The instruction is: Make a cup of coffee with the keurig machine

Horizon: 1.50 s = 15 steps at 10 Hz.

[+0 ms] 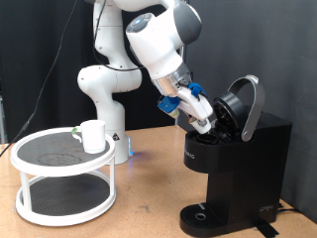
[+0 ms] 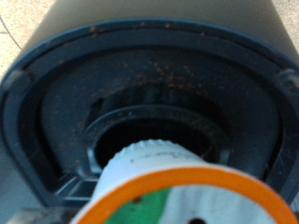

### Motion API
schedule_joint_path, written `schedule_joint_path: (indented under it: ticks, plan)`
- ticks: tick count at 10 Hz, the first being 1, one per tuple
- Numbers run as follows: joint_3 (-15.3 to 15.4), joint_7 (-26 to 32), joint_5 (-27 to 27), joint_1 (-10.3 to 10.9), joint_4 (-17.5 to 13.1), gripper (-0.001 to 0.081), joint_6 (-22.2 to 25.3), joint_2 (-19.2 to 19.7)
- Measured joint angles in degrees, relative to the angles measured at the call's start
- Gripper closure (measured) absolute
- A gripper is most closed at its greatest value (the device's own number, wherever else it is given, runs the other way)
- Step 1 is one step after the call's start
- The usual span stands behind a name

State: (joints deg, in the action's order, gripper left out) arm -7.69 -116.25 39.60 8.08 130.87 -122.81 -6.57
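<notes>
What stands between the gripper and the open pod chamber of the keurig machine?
Nothing visible but the held pod does. The gripper is at the keurig machine, whose lid is raised. In the wrist view the pod sits right before the dark chamber.

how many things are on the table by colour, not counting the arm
white: 2, the cup and the round two-tier rack it stands on
black: 1, the keurig machine, lid open, gripper at its mouth
total: 3

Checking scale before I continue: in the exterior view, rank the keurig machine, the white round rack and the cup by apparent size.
1. keurig machine
2. white round rack, not far behind it
3. cup, clearly smallest, standing on the rack's upper shelf
</notes>
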Motion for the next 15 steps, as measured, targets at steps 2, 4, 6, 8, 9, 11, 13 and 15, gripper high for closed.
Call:
schedule_joint_path:
  ticks: [2, 4, 6, 8, 9, 11, 13, 15]
  plan:
    - [0.43, 0.02, 0.47, 0.00, 0.36, 0.0448, -0.86, 1.00]
    - [1.01, 0.03, 0.78, 0.01, 0.57, 0.0448, -1.62, 1.44]
    - [1.35, 0.03, 1.01, 0.01, 0.56, 0.0448, -1.94, 1.93]
    - [1.55, 0.00, 1.03, 0.01, 0.54, 0.0448, -2.10, 2.20]
    - [1.55, 0.00, 1.02, 0.00, 0.62, 0.0376, -2.12, 2.48]
    - [1.55, 0.02, 1.03, -0.01, 0.65, 0.0225, -2.23, 3.15]
    - [1.54, 1.90, 3.12, -0.06, 0.65, 0.0106, -2.83, 3.43]
    - [0.84, 7.76, 9.29, -0.19, 0.61, 0.0077, -2.98, 2.62]
